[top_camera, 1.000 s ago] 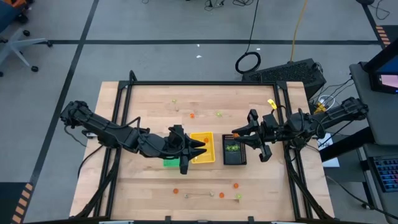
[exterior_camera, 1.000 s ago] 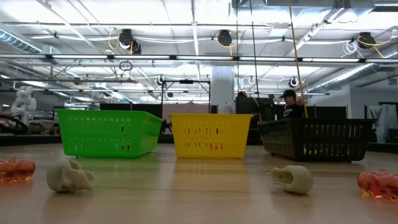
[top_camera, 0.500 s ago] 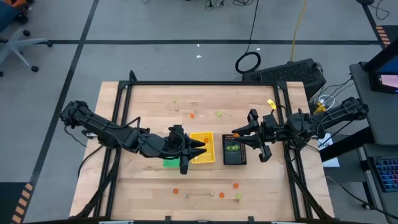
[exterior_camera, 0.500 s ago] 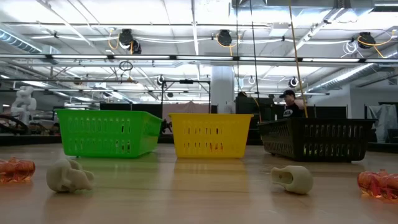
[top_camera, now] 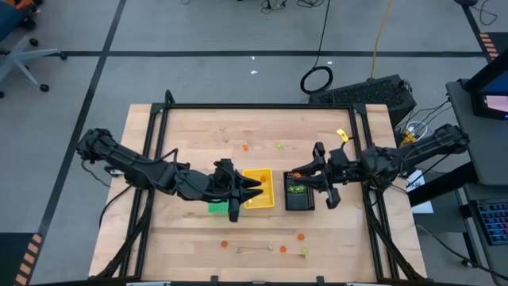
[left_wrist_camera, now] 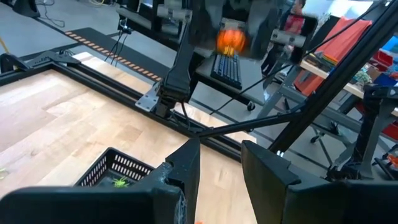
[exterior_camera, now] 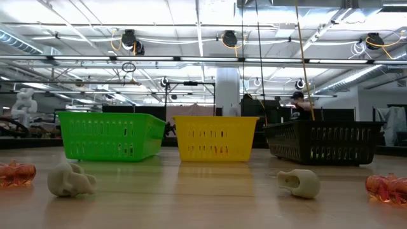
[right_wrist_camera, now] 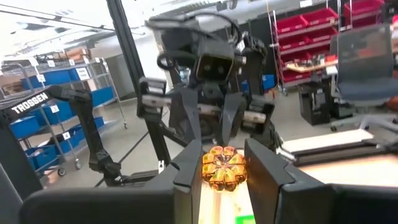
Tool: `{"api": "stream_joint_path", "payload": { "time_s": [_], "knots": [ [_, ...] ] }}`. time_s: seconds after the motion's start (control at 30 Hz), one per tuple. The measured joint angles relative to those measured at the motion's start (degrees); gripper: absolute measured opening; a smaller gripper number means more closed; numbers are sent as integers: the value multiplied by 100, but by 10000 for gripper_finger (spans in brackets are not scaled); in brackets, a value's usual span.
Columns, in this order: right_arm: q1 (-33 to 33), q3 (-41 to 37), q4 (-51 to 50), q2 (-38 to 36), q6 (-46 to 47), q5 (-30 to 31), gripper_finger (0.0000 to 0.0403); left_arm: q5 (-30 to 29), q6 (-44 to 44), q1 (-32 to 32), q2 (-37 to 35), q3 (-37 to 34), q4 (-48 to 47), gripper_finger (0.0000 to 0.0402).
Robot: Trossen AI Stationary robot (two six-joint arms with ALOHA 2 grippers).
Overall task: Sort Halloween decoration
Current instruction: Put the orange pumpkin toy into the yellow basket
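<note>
Nearest to my low camera I see two pale skull trinkets and two orange trinkets lying on the table, and behind them stand the green tray, the yellow tray and the black tray. My right end effector is closed on an orange pumpkin trinket, which sits directly between its two fingers; from above, this end effector hangs over the edge of the black tray, beside the yellow one. My left end effector is over the yellow tray, its fingers a little apart and holding nothing. More small trinkets lie on the far part of the table.
</note>
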Motion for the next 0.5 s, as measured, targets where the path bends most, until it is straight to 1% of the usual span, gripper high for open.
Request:
{"api": "stream_joint_path", "payload": {
  "time_s": [0.2,0.4,0.5],
  "knots": [
    [-22,0,2,299,312,3,73,-40,-2,0,-201,1,-257,116],
    [-161,1,88,576,744,9,73,-73,-4,0,-471,1,-916,116],
    [-252,160,8,782,879,6,73,-96,-6,0,-602,1,-1234,116]
  ]
}}
